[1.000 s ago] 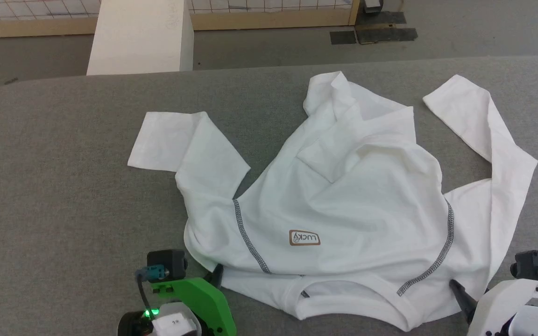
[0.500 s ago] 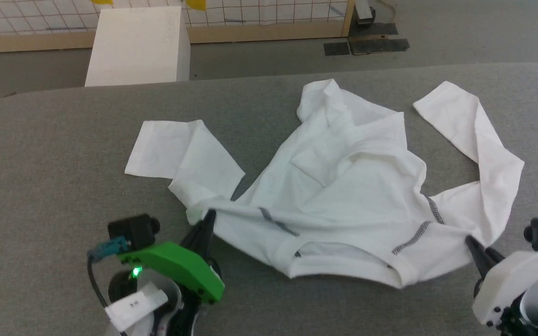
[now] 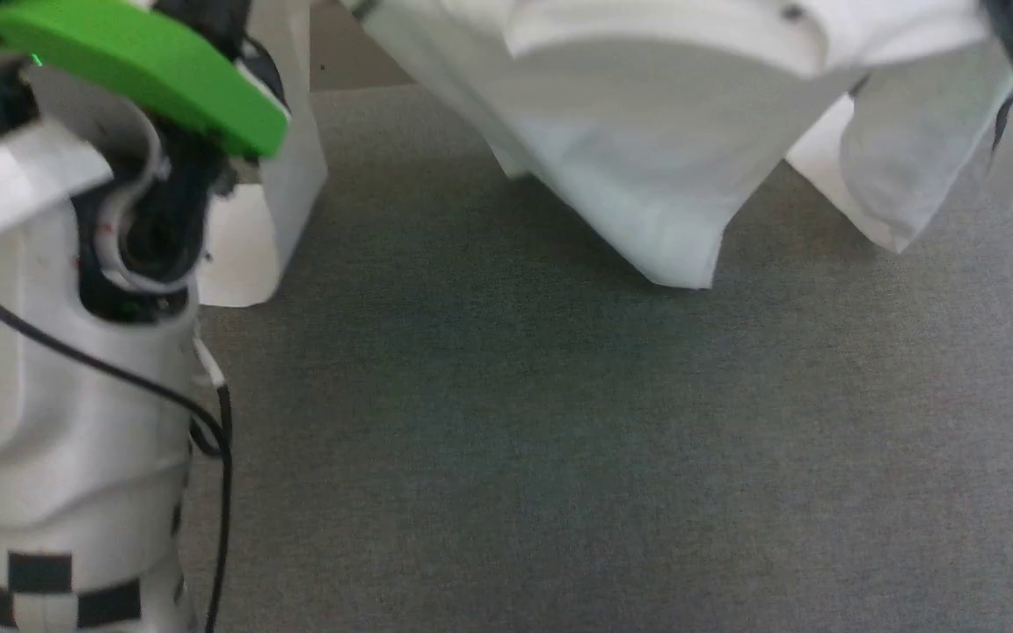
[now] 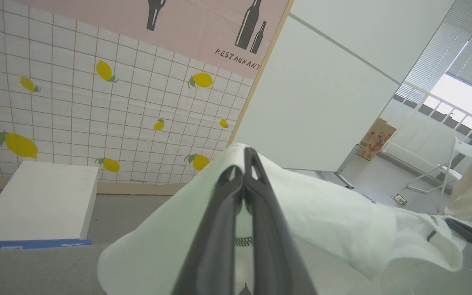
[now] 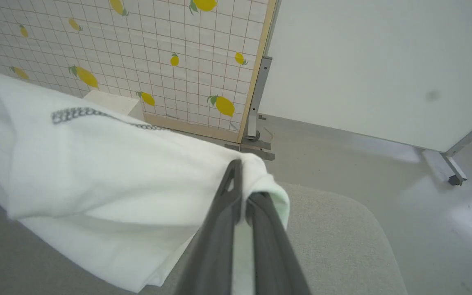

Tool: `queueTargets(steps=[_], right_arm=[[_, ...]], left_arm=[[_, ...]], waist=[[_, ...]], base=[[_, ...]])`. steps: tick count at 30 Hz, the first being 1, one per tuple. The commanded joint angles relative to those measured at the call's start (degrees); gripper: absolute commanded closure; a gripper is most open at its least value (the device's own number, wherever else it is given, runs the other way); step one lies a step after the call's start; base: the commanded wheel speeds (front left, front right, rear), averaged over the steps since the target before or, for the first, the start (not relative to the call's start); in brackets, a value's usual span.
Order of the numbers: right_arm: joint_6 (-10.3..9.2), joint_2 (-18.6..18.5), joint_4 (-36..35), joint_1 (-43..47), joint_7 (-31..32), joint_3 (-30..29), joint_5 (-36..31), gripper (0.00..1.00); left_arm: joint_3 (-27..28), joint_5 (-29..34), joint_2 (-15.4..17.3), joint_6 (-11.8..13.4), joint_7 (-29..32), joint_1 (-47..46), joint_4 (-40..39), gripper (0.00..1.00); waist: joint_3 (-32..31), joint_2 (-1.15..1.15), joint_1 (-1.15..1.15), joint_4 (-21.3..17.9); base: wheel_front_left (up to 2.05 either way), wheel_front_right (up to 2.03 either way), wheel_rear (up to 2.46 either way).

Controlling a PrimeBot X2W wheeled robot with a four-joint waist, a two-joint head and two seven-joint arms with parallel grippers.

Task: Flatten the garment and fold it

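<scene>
– Garment [image 3: 647,176] status?
– Hanging over the grey table [image 3: 559,457] toward twelve o'clock, lower edge drooping toward it; not flattened, no fold made.
– Arms?
– Both raised: left gripper [image 4: 245,155], ten o'clock, fingers pinched shut on one garment edge; right gripper [image 5: 242,176], two o'clock, clamped on the opposite edge.

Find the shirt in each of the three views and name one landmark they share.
Head view: the shirt hangs across the top, centre to right, above the table.
Left wrist view: the shirt sits at lower centre, pinched in the left gripper, trailing to the right.
Right wrist view: the shirt runs from the left edge to the centre, pinched in the right gripper.
Shared landmark: the grey table.
</scene>
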Motion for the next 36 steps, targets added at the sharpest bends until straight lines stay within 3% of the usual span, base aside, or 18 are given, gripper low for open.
queueTargets(steps=[1, 7, 12, 21, 27, 36], right_arm=[[-0.06, -1.2, 2.4, -4.2, -0.8, 1.3, -0.5, 1.00], [-0.06, -4.4, 13.8, -22.6, -6.9, 6.2, -3.6, 1.00], [-0.06, -2.8, 21.9, -34.0, -16.8, 5.2, -7.1, 1.00], [-0.06, -1.0, 32.1, -48.5, -34.6, 1.3, -13.2, 1.00], [-0.06, -0.9, 39.2, -47.9, -39.7, 2.7, -12.8, 1.00], [-0.06, -0.8, 43.9, -30.0, -42.5, 8.6, -3.2, 1.00]], left_arm=[[0.6, 1.0, 1.0, 0.6, 0.0, -4.5, 1.6, 1.00], [2.4, 4.4, 2.4, 2.3, -2.9, -22.5, 11.5, 1.00], [4.7, 6.8, 2.7, 3.5, -10.8, -33.1, 18.4, 1.00], [8.2, 7.1, 4.3, 0.3, -25.1, -44.3, 25.8, 1.00], [7.2, 7.5, 5.4, -1.7, -26.3, -40.8, 31.8, 1.00], [1.2, 10.9, 7.8, -4.3, -21.1, -22.1, 38.1, 1.00]], waist=[[6.7, 0.00, 0.00, -1.8], [14.8, 0.00, 0.00, -3.4], [17.7, 0.00, 0.00, -4.3], [19.0, 0.00, 0.00, -4.1], [19.4, 0.00, 0.00, -2.9], [15.9, 0.00, 0.00, -1.2]], base=[[0.00, 0.00, 0.00], [0.00, 0.00, 0.00], [0.00, 0.00, 0.00], [0.00, 0.00, 0.00], [0.00, 0.00, 0.00], [0.00, 0.00, 0.00]])
